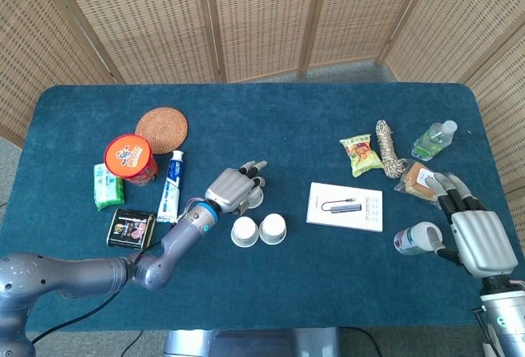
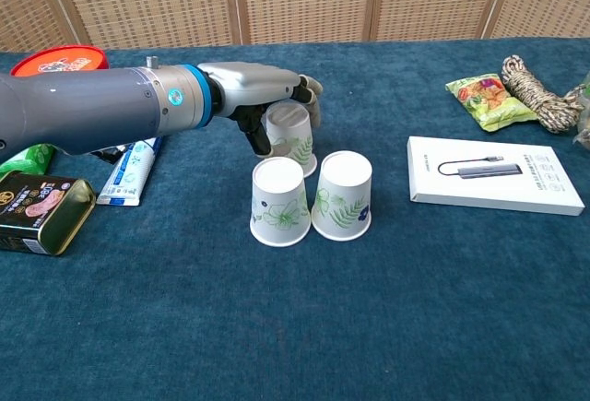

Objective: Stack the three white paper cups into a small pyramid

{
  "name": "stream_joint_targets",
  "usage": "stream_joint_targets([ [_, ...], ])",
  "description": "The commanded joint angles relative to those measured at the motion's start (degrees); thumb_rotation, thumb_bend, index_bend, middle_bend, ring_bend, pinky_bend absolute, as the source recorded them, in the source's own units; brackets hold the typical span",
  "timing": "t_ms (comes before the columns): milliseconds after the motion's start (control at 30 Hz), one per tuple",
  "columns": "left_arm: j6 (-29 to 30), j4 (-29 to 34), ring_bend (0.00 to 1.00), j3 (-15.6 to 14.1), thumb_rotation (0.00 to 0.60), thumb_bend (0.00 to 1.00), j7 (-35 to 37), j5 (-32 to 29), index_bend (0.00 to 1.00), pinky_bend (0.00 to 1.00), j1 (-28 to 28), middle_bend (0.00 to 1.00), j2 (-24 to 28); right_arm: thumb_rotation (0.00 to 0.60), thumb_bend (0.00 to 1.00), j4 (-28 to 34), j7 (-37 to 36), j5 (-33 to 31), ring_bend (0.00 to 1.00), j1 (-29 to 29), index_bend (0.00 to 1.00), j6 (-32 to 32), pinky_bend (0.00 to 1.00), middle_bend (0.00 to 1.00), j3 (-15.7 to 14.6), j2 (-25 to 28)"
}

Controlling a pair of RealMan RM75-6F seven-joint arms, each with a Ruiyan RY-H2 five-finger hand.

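Chest view | left robot hand (image 2: 263, 97) curled around rear cup (image 2: 290, 136) | cup upside-down, slightly tilted

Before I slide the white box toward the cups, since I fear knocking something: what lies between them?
Only bare blue cloth lies between the white box and the nearest cup, clearest in the chest view.

No wording can be read anywhere: the print on the red-lidded tub (image 1: 130, 157), the toothpaste tube (image 2: 135, 167), the tin (image 2: 41, 209) and the snack bag (image 2: 484, 98) is too small and blurred.
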State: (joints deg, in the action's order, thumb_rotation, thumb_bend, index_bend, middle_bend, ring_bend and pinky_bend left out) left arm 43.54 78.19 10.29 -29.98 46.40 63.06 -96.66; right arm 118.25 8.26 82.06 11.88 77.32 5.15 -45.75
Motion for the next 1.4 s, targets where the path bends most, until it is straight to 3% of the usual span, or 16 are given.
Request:
stream_joint_targets([
  [33,0.4,-0.7,0.08,0.1,0.6,0.48,0.8,0.5,0.3,0.5,-0.1,0.08,-0.5,0.6,0.48,0.0,0.1,-0.2,0.0,0.1,0.04,-0.1,0.3,0.0,0.1,0.0],
  [467,1.2,-3.3,0.14,0.4,0.6,0.48,5.1,4.1,0.38,0.56,-0.8,0.14,-2.5,0.6,0.48,0.0,0.1,-0.8,0.0,0.1,0.04,-0.4,0.3,0.0,0.4,-0.2],
  [833,1.4,0.3,0.17,1.3,0.6,0.48,6.7,5.4,0.4,0.57,-1.4,0.16,0.8,0.6,0.48,0.2,0.3,-1.0,0.0,0.3,0.04,-0.8,0.3,0.0,0.5,-0.2],
  [1033,1.8,6.1,0.17,2.0,0.6,0.48,7.1,5.5,0.4,0.57,-1.8,0.16,5.4,0.6,0.48,0.5,0.6,-1.0,0.0,0.3,0.04,-0.8,0.3,0.0,0.6,-0.2],
  [1400,2.9,22.1,0.17,2.4,0.6,0.48,8.3,7.7,0.39,0.57,-3.6,0.16,17.6,0.6,0.48,1.3,1.3,-0.5,0.0,0.3,0.04,-0.6,0.3,0.0,0.6,-0.3],
])
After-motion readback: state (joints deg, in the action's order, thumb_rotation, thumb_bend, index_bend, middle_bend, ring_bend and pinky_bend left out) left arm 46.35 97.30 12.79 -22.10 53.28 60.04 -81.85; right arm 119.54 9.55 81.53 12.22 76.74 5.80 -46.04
